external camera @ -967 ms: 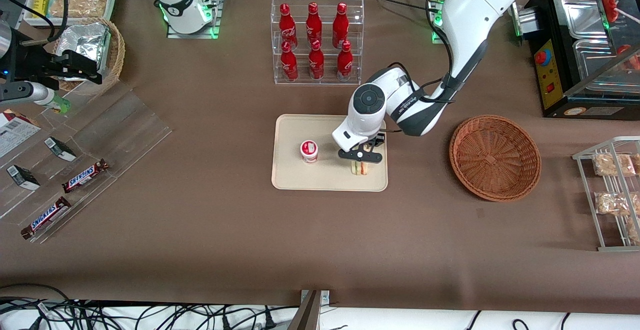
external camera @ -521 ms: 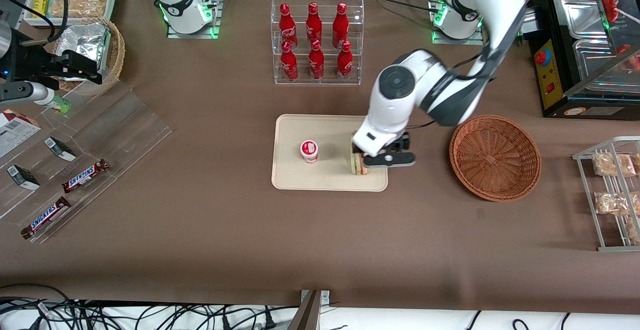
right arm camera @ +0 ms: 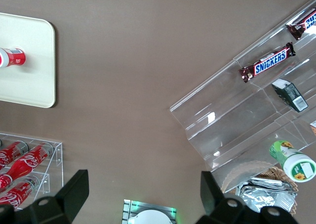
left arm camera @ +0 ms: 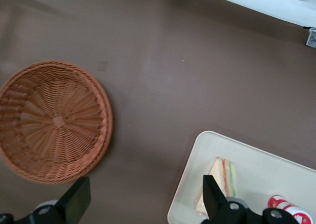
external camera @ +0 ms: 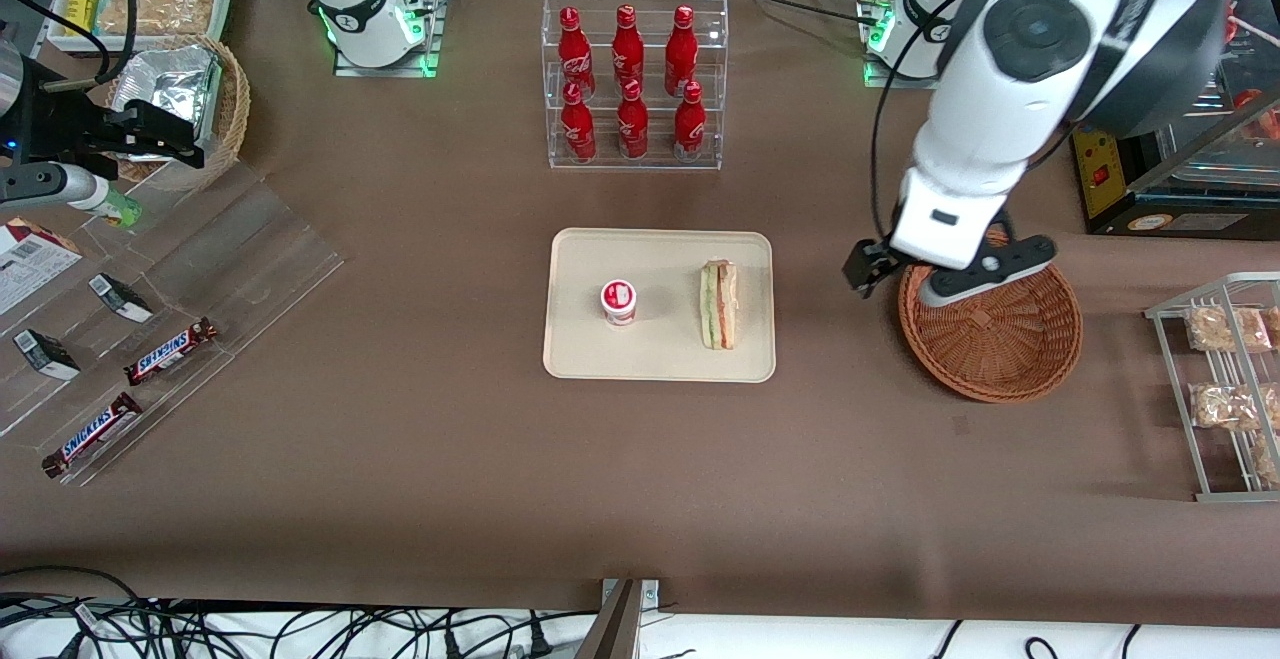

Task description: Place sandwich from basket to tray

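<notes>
We see a table (external camera: 420, 459) under brown cloth. Mid-table: the cream tray (external camera: 650, 359). Toward the working arm's end: the wicker basket (external camera: 1010, 359), a wire rack (external camera: 1200, 399). Clear bottle rack (external camera: 634, 84) farther from the camera than the tray. The gripper (external camera: 945, 277) hangs, fingers parted, above the basket's rim. Toward the parked arm's end: clear stepped display (external camera: 200, 269).

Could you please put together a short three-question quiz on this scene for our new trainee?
1. True or false: the sandwich lies on the tray.
2. What else stands on the tray? A) a red bottle B) a small red-and-white cup C) a Snickers bar
3. Fill in: the tool is raised over the rim of the ____, holding nothing.

Key: 1 true. 2 B, the cup. 3 basket; its wide-apart fingers show it is open.
</notes>
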